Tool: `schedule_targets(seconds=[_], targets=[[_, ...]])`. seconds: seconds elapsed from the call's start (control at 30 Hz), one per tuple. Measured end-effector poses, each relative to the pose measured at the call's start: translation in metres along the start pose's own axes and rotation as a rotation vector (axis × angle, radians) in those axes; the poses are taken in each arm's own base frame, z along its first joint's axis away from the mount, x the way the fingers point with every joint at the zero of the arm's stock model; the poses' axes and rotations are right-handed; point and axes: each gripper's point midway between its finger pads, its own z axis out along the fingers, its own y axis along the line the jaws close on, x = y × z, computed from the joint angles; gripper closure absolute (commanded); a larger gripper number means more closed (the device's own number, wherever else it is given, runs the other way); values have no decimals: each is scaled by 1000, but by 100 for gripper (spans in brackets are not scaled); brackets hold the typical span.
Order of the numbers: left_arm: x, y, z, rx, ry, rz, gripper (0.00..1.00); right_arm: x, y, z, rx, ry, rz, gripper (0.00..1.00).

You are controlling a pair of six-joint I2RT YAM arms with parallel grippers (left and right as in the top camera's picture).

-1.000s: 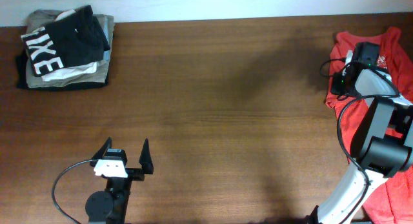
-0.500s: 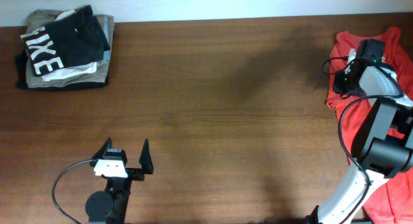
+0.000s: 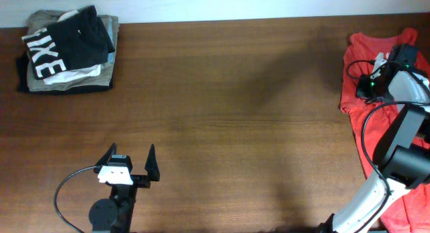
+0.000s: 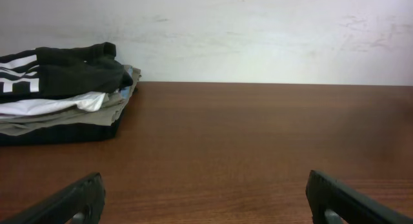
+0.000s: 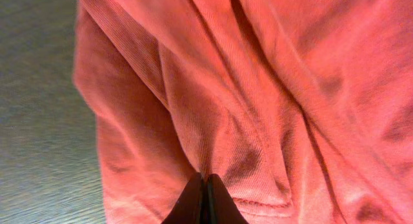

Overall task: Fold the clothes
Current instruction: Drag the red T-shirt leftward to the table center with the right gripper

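The red-orange T-shirt (image 3: 359, 48) lies crumpled at the table's far right edge, partly under my right arm. Its lower part shows at the bottom right. My right gripper (image 3: 404, 57) is over the shirt's upper part. In the right wrist view its fingers (image 5: 205, 185) are shut on a raised fold of the red fabric (image 5: 258, 88). A bit of white print shows at the top right of that view. My left gripper (image 3: 131, 159) is open and empty near the front edge at the left. Its two fingertips (image 4: 206, 198) stand wide apart over bare wood.
A stack of folded garments (image 3: 67, 52) sits at the back left corner, with a black shirt with white letters on top. It also shows in the left wrist view (image 4: 61, 88). A white wall runs behind the table's far edge.
My right gripper has moved to the right over the red shirt, away from its left edge. The left arm has not moved.
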Motion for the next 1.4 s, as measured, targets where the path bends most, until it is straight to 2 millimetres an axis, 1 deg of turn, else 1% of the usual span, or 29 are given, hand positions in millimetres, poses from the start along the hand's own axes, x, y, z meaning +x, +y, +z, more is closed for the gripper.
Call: schedule_targets(seconds=[0.1,0.13,0.17,0.23,0.27,0.3,0.33,0.37,0.4,0.43,0.47,0.5,0.53,0.57,0.6,0.63,0.7,0.73,0.77,0.8,0.83,0.87,0.9,0.97,1.0,1.13,1.2,1.27,1.4], targets=[[0,0,0,0,0,0,1,-30,30,-54,-106,-121,-13,96],[0,0,0,0,0,0,1,-45,56,-84,-160,-196,-44,96],[0,0,0,0,0,0,1,-68,110,-132,-252,-320,-124,96],[0,0,0,0,-1,0,1,-73,215,-171,-426,-417,-249,96],[0,0,0,0,-1,0,1,-54,303,-184,-555,-436,-346,96],[0,0,0,0,0,0,1,-34,351,-192,-633,-430,-403,96],[0,0,0,0,-1,0,1,5,431,-216,-769,-450,-502,96],[0,0,0,0,0,0,1,60,500,-242,-893,-443,-591,96],[0,0,0,0,0,0,1,109,540,-257,-974,-399,-659,96],[0,0,0,0,0,0,1,134,559,-263,-998,-383,-687,75],[0,0,0,0,0,0,1,171,580,-266,-998,-355,-716,67],[0,0,0,0,0,0,1,187,587,-267,-994,-352,-736,57],[0,0,0,0,0,0,1,188,587,-267,-977,-351,-732,53],[0,0,0,0,0,0,1,178,577,-261,-933,-324,-713,18],[0,0,0,0,0,0,1,149,559,-257,-871,-314,-664,1],[0,0,0,0,0,0,1,133,541,-252,-813,-275,-634,1],[0,0,0,0,0,0,1,60,477,-252,-685,-270,-498,1],[0,0,0,0,0,0,1,29,430,-244,-608,-241,-412,1],[0,0,0,0,-1,0,1,15,402,-235,-563,-217,-361,1],[0,0,0,0,0,0,1,-8,343,-215,-473,-170,-251,1],[0,0,0,0,1,0,1,-21,293,-201,-404,-130,-159,1],[0,0,0,0,0,0,1,-22,265,-195,-364,-95,-110,1],[0,0,0,0,2,0,1,-27,224,-187,-312,-66,-33,1],[0,0,0,0,1,0,1,-27,175,-181,-258,-24,65,1],[0,0,0,0,1,0,1,-33,136,-178,-222,-23,143,1],[-1,0,0,1,-3,0,1,-37,84,-176,-183,-31,250,1],[-19,-7,-1,39,-79,7,1,-37,83,-176,-189,-29,255,1],[-50,-31,-8,171,-207,33,1,-37,85,-176,-197,-27,254,1],[-59,-50,-12,275,-142,33,1,-36,85,-176,-200,-26,254,1]])
